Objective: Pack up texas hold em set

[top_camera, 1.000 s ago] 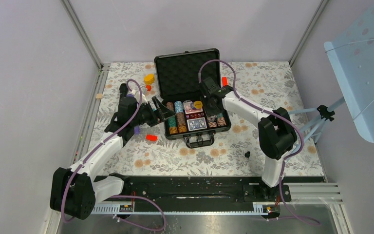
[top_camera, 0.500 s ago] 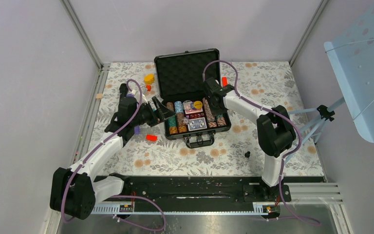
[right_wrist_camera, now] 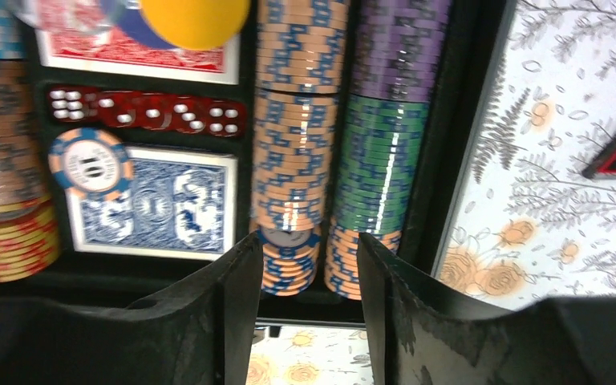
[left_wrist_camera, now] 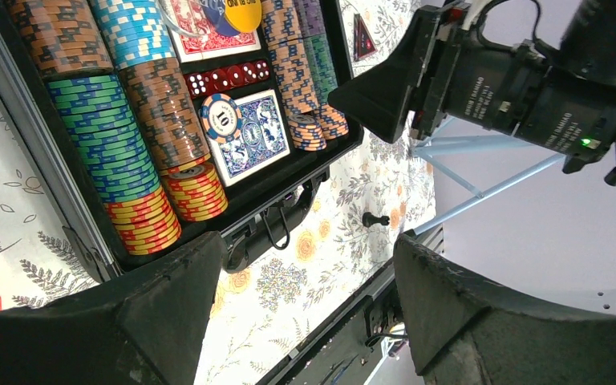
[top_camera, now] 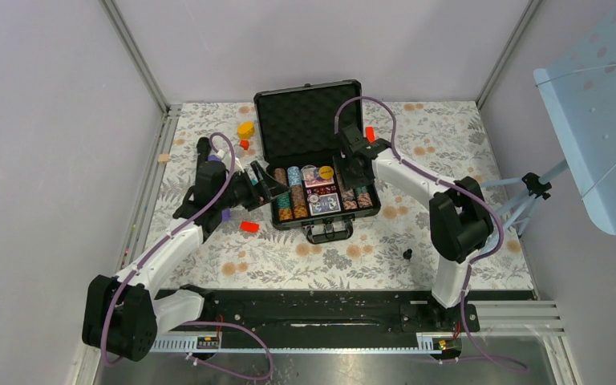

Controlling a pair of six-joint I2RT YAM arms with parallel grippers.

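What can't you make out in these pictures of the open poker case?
- Yellow disc, right wrist view: cut off by the top edge and blurred.
- Right pincer, top view: fingertips hidden under its own wrist, so contact with the chips is unclear.
- Dice, top view: too small to count.
- Case lid, both wrist views: outside the frame.

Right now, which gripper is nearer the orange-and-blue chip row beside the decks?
Right. Right gripper hangs over the near end of the orange-and-blue chip row, jaws parted; left gripper sits by the left wall of the case, several rows away.
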